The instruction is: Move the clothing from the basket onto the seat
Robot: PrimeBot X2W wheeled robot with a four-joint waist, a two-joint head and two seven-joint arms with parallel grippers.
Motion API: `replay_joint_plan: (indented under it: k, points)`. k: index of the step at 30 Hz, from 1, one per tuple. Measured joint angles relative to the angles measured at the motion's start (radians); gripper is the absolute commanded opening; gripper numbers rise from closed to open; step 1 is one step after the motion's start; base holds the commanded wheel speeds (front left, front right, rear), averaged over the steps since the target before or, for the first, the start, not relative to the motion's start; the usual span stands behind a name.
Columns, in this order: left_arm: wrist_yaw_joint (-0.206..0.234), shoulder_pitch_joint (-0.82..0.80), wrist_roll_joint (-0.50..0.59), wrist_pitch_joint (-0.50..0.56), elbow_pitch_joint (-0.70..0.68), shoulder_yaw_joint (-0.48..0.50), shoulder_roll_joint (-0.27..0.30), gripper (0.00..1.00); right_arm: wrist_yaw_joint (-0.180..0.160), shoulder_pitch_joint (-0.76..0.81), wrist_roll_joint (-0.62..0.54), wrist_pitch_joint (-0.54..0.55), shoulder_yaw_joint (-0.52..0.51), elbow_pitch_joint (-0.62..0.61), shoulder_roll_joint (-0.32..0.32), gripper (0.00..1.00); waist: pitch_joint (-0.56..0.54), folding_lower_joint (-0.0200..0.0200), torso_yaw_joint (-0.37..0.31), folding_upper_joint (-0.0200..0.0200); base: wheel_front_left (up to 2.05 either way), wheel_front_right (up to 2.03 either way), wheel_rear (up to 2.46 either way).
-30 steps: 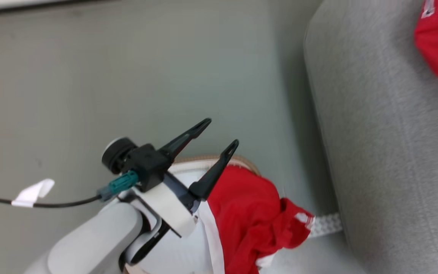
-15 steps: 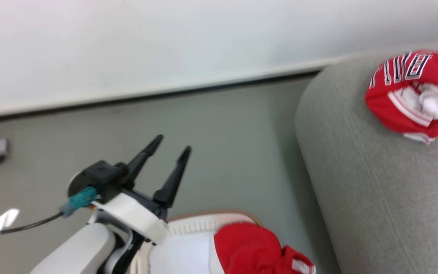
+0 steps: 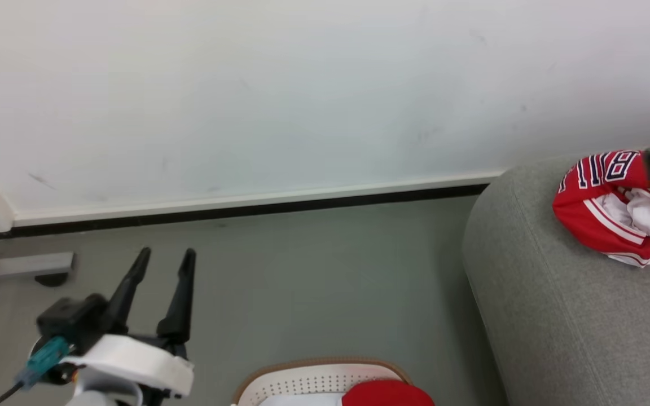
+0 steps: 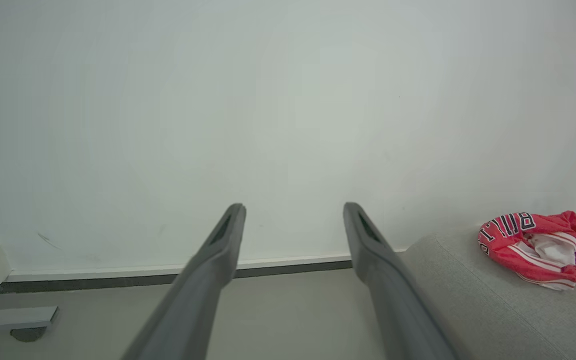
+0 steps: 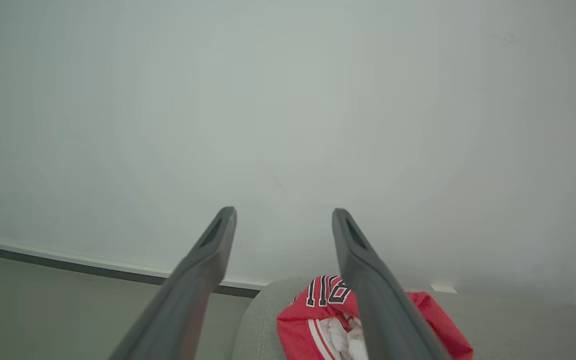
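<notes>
Count: two red jerseys, one basket (image 3: 302, 383), one seat (image 3: 556, 327). The seat jersey (image 3: 601, 223) lies crumpled near the seat's rounded corner, and the basket jersey (image 3: 387, 396) sits in the basket. My left gripper (image 3: 167, 252) hangs over the floor (image 3: 313, 282), pointing at the wall (image 3: 302, 101), fingers spread, empty. My right gripper (image 5: 284, 213) is by the seat jersey, fingers spread, empty.
</notes>
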Motion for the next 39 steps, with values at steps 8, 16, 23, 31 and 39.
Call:
replay_joint_plan:
  k: [8,16,23,31,39]
  points:
    - [-0.007,0.167,0.076,0.000,-0.019,0.177,-0.083,1.00,0.000,0.268,-0.077,-0.146,-0.077,-0.103,0.195,1.00,-0.025,0.0001,0.015,0.0000,0.00,0.00,0.00]
    - [-0.085,0.286,0.204,0.000,-0.022,0.302,-0.199,1.00,0.000,0.432,-0.141,-0.332,-0.063,-0.099,0.320,1.00,-0.041,0.0002,0.020,0.0000,0.00,0.00,0.00]
    - [-0.173,0.329,0.309,0.000,-0.018,0.374,-0.305,1.00,0.000,0.494,-0.182,-0.401,-0.079,-0.082,0.389,1.00,-0.037,0.0002,0.033,0.0000,0.00,0.00,0.00]
    - [-0.257,0.334,0.374,0.000,0.016,0.444,-0.376,1.00,0.000,0.466,-0.212,-0.418,-0.055,-0.067,0.415,1.00,-0.025,0.0003,0.028,0.0000,0.00,0.00,0.00]
    - [-0.305,0.329,0.415,0.000,0.034,0.493,-0.412,1.00,0.000,0.449,-0.214,-0.418,-0.035,-0.045,0.429,1.00,-0.022,0.0003,0.022,0.0000,0.00,0.00,0.00]
